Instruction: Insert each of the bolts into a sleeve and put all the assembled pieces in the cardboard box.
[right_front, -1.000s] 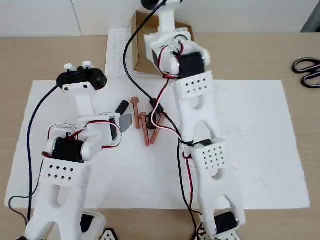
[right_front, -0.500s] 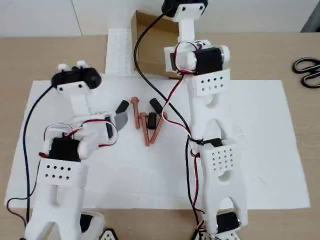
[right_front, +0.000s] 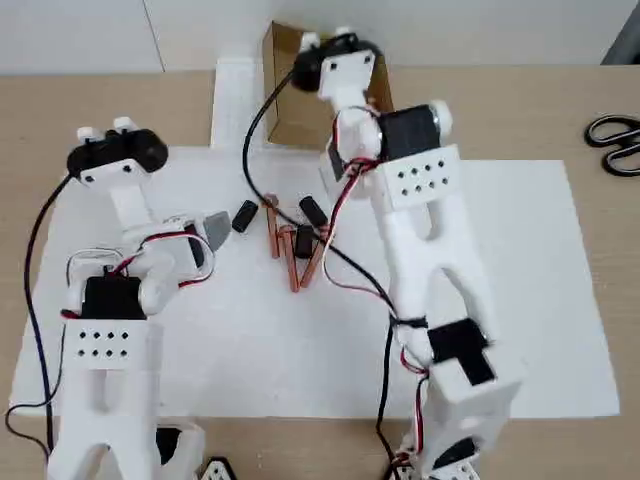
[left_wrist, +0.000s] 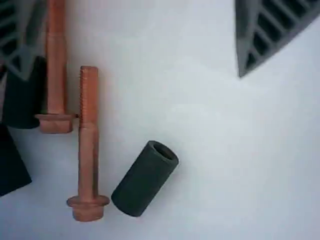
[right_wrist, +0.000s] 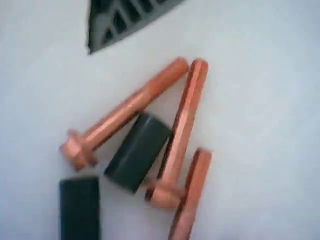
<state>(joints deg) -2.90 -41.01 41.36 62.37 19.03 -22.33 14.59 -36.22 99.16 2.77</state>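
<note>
three copper-coloured flanged metal bolts (right_front: 290, 258) are lying loose in a small cluster at the middle of the flat white sheet (right_front: 520, 300), their shanks fanning out and nearly touching. three short black cylindrical sleeves (left_wrist: 145, 178) are lying among them: one just beside the head of the outermost bolt on the left arm's side, two tucked between and against the other bolts. none is joined to a bolt yet, and the brown cardboard box (right_front: 285, 110) is standing at the far edge of the sheet, behind the cluster. the bolts are looking stiff, smooth and fairly heavy for their size, likely to roll or slip, so the best hold is probably across the shank close to the flange. the sleeves are looking light and hollow, best pinched across the outer wall at mid-length, leaving the bore free. the left arm is bending over the sheet with the left gripper (right_front: 215, 225) hanging just beside the lone sleeve, its jaws seemingly parted and holding nothing, the tips sitting at opposite edges of its wrist view. the right arm is stretching long across the sheet, wrist tipped down, with the right gripper (right_wrist: 127, 22) poised over the cluster; whether its jaws are parted or closed cannot be told. black-handled scissors (right_front: 615, 140) are lying on the tan table (right_front: 100, 110), well apart.
</note>
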